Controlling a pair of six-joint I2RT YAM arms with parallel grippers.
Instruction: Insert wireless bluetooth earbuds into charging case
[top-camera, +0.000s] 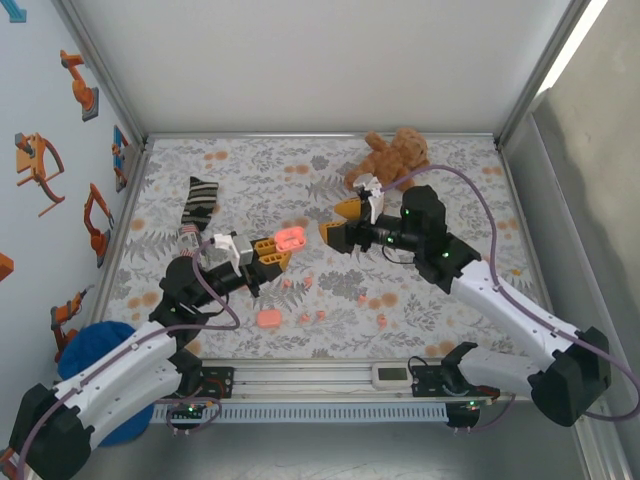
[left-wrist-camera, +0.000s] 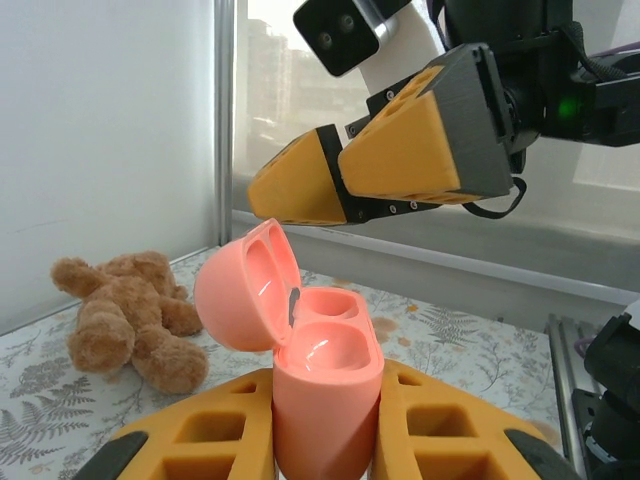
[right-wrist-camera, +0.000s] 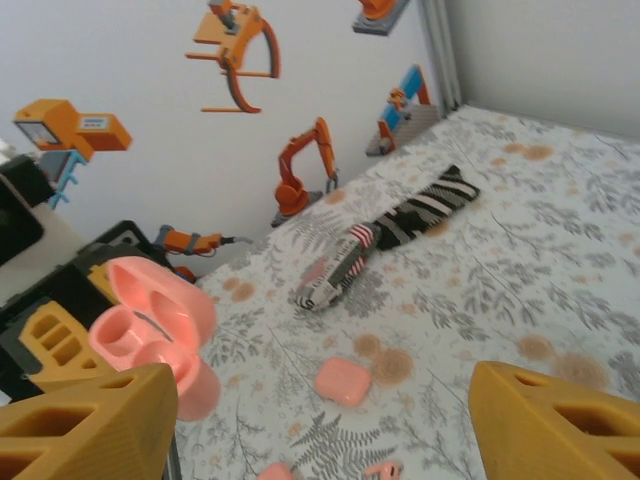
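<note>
My left gripper (top-camera: 270, 252) is shut on an open pink charging case (top-camera: 292, 238), holding it upright above the cloth. In the left wrist view the case (left-wrist-camera: 325, 390) stands between the orange fingers (left-wrist-camera: 200, 440); its lid (left-wrist-camera: 245, 298) is tipped back and both wells look empty. My right gripper (top-camera: 338, 222) hangs open just right of the case, nothing between its fingers (right-wrist-camera: 555, 425). Its wrist view has the held case (right-wrist-camera: 150, 335) at the left. Several tiny pink earbuds (top-camera: 308, 281) lie scattered on the cloth below, two at the frame's bottom edge (right-wrist-camera: 385, 468).
A second pink case (top-camera: 269, 319), closed, lies near the front edge (right-wrist-camera: 343, 381). A striped sock (top-camera: 197, 205) lies at the back left and a teddy bear (top-camera: 392, 155) at the back right. White walls enclose the floral cloth (top-camera: 450, 200).
</note>
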